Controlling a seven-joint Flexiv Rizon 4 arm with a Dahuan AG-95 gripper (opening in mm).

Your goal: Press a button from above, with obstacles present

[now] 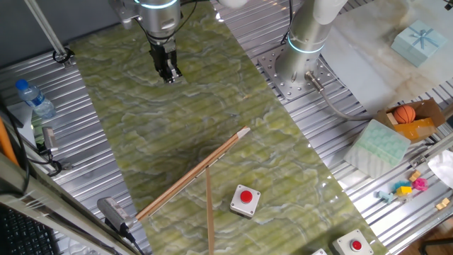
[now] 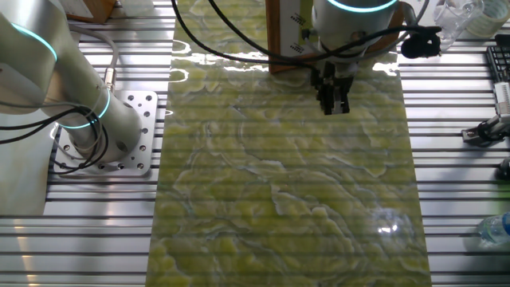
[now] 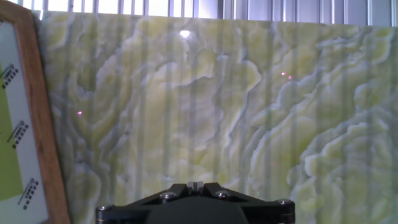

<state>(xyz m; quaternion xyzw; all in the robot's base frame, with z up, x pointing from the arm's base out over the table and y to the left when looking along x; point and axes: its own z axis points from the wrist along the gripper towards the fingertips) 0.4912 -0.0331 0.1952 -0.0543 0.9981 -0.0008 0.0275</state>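
Note:
The button (image 1: 245, 197) is a round red push-button in a small light grey box, lying on the green marbled mat (image 1: 198, 120) at its near end. The obstacle is an upright wood-framed board with a prop leg. The board stands diagonally. The leg runs from it toward the near edge, just left of the button. My gripper (image 1: 168, 72) hangs far from them over the mat's far end. It also shows in the other fixed view (image 2: 333, 104). In the hand view its fingertips (image 3: 194, 184) touch each other, empty. The button is out of the other two views.
A second grey red-button box (image 1: 356, 245) lies on the mat at the near right. The arm's base (image 1: 306, 44) stands right of the mat. A water bottle (image 1: 35, 99) is at the left. The wood-framed board (image 3: 25, 124) stands on the mat.

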